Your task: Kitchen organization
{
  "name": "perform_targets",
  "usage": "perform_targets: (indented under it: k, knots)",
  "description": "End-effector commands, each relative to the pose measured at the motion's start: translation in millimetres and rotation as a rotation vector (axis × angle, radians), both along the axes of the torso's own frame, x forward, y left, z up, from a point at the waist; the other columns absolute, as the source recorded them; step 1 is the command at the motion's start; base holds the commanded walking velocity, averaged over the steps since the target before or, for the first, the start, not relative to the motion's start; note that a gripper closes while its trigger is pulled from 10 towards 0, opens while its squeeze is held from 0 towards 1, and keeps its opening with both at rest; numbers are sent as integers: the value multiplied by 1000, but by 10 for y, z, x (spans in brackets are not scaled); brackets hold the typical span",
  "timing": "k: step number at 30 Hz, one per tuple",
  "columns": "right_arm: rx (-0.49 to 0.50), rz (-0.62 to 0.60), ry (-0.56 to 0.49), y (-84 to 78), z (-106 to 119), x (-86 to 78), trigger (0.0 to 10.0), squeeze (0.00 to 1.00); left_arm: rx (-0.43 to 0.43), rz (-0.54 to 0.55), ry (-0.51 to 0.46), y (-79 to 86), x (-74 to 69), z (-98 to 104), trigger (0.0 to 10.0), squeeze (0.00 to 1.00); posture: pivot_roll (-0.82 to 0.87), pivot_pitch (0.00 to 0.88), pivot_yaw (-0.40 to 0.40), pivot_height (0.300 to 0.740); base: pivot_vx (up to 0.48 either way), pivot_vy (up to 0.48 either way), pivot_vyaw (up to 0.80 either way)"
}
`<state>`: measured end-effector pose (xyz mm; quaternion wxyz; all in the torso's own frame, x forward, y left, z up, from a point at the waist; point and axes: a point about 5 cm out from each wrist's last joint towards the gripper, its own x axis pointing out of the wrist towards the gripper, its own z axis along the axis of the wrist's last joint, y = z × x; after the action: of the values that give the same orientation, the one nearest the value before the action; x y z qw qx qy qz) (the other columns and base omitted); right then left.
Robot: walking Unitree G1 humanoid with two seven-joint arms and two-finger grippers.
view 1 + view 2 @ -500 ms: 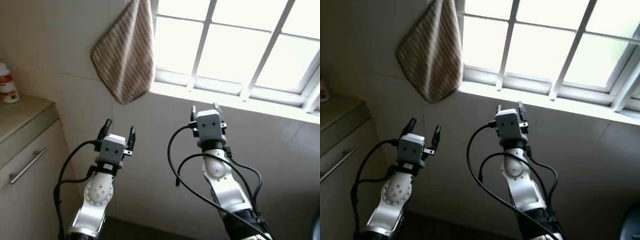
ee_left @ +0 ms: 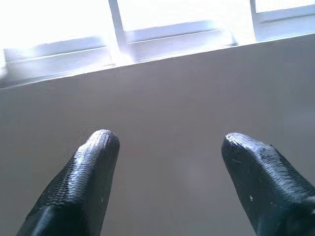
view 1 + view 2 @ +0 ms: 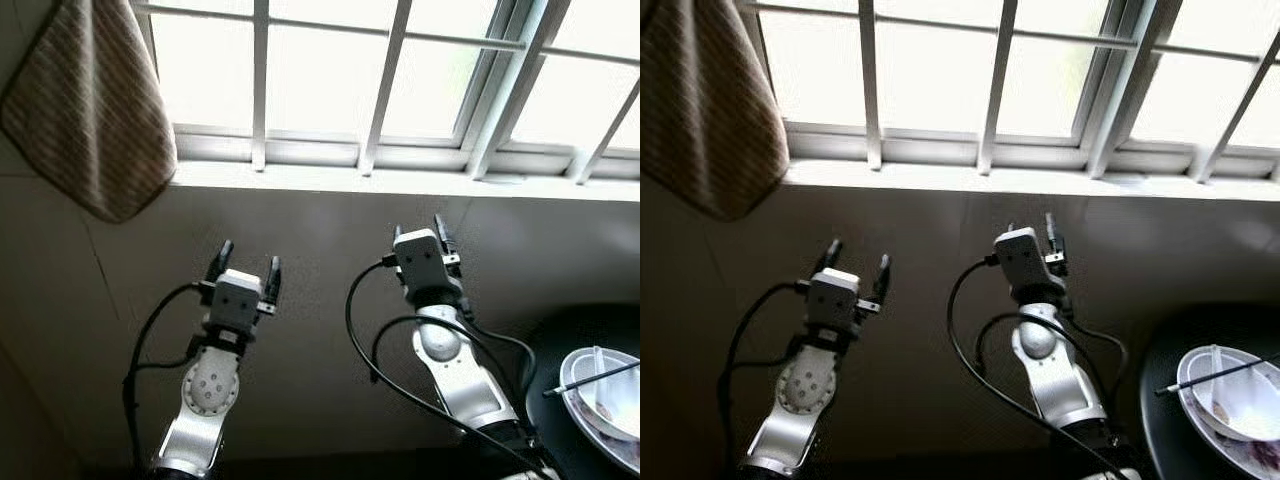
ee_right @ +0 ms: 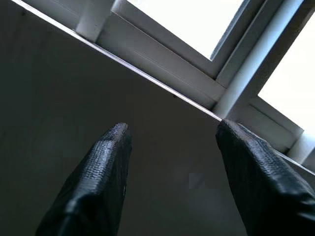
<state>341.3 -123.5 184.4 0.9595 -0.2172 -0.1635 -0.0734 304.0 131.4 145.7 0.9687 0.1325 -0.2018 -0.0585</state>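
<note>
Both arms are raised toward a tiled wall below a barred window (image 3: pixel 390 70). My left gripper (image 3: pixel 245 263) is open and holds nothing; its fingers (image 2: pixel 88 172) point at the wall under the sill. My right gripper (image 3: pixel 419 228) is open too and empty, slightly higher and closer to the sill (image 3: pixel 400 182); its fingers (image 4: pixel 103 172) frame the window ledge. A brown striped cloth (image 3: pixel 90 110) hangs on the wall at the upper left. At the lower right, white bowls (image 3: pixel 603 395) with a chopstick and a spoon sit on a dark round surface (image 3: pixel 1165 370).
The wall under the window is in deep shade. Black cables loop around both silver forearms.
The camera has swung to the right: the cloth slid toward the left edge, the cabinet and bottle left the picture, and the bowls came into view. Both grippers stay open.
</note>
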Motion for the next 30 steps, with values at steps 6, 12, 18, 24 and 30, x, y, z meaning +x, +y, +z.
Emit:
perform_targets:
  k: [6, 12, 18, 24, 30]
  knots:
    - [-29, -7, -5, 27, -2, -15, 10000, 0, 15, -3, 3, 27, -1, -4, 10000, 0, 98, 0, -75, 740, 0, 0, -800]
    - [-95, 38, 48, 87, -100, -17, 10000, 0, 18, -12, 13, 13, 3, -16, 10000, 0, 96, 0, -74, 740, 0, 0, -800]
    - [-151, 72, 113, 133, -242, -49, 10000, 0, 19, -12, 19, 16, 2, -26, 10000, 0, 98, 0, -76, 740, 0, 0, -800]
    - [-220, 72, 178, 103, -397, -81, 10000, 0, 18, -12, 34, 14, -6, -59, 10000, 0, 95, 0, -76, 740, 0, 0, -800]
    - [-279, 167, 236, 198, -528, -116, 10000, 0, 17, -16, 38, 1, -6, -65, 10000, 0, 91, 0, -75, 740, 0, 0, -602]
